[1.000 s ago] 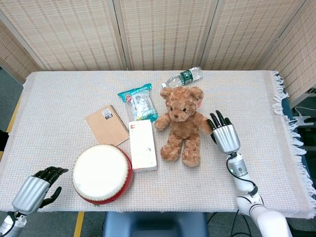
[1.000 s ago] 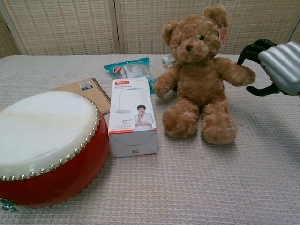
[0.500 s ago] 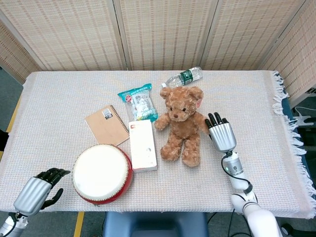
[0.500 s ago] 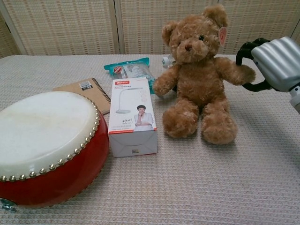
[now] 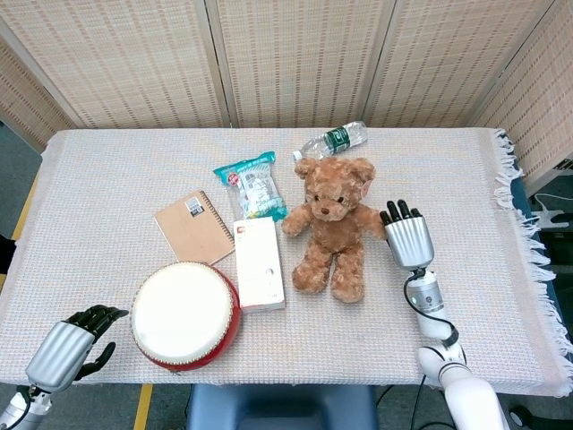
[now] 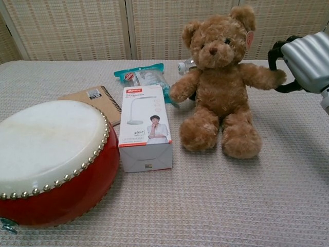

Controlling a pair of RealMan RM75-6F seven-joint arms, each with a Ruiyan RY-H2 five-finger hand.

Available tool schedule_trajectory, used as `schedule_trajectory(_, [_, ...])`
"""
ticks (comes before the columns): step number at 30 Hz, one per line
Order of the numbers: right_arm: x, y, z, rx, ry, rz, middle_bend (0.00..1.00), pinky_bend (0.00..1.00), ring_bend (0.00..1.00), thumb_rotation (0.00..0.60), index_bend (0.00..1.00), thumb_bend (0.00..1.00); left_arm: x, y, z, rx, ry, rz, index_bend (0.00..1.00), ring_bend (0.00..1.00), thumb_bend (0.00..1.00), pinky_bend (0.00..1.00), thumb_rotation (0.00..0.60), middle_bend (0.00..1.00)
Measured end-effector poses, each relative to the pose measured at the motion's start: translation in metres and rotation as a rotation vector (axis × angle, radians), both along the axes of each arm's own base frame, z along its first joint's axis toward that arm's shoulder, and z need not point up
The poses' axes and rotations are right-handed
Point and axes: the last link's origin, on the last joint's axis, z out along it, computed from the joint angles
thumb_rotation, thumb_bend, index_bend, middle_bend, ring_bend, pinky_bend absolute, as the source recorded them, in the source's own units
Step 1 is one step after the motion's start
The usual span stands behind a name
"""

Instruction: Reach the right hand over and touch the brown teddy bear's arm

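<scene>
The brown teddy bear (image 5: 330, 230) (image 6: 220, 82) sits upright in the middle of the table, arms spread. My right hand (image 5: 407, 238) (image 6: 303, 62) is just right of it, and its dark fingertips (image 6: 275, 54) touch the end of the bear's outstretched arm (image 6: 262, 77). The fingers are curved and hold the arm. My left hand (image 5: 67, 349) hangs at the table's near left corner with its fingers curled in and nothing in them; the chest view does not show it.
A red drum (image 5: 185, 315) (image 6: 51, 159) stands near the front left. Beside the bear lie a white box (image 5: 258, 262) (image 6: 144, 127), a brown notebook (image 5: 193, 227), a green snack bag (image 5: 251, 184) and a water bottle (image 5: 336, 138). The tablecloth's fringed edge (image 5: 524, 233) is at the right.
My right hand has shifted slightly right and away with the bear's arm; the bear has leaned a little to the right. The left hand has barely moved.
</scene>
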Motion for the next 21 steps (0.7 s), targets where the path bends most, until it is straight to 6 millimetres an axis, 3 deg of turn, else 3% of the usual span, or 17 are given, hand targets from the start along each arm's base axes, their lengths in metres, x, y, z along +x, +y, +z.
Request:
schedule_trajectory(7, [-0.010, 0.001, -0.006, 0.043, 0.041, -0.046, 0.42, 0.76, 0.37, 0.600, 0.68, 0.11, 0.000, 0.000, 0.000, 0.000, 0.001, 0.000, 0.23, 0.25, 0.43, 0.47, 0.600, 0.27])
schedule_trajectory(16, [0.002, 0.002, 0.009, -0.041, -0.025, 0.028, 0.42, 0.76, 0.37, 0.600, 0.68, 0.11, 0.000, 0.000, 0.000, -0.001, 0.002, 0.003, 0.23, 0.25, 0.43, 0.47, 0.600, 0.28])
schedule_trajectory(21, [-0.002, 0.002, 0.005, -0.016, -0.010, 0.006, 0.42, 0.76, 0.37, 0.600, 0.68, 0.11, 0.000, 0.000, -0.001, -0.002, 0.005, 0.002, 0.23, 0.25, 0.43, 0.47, 0.600, 0.28])
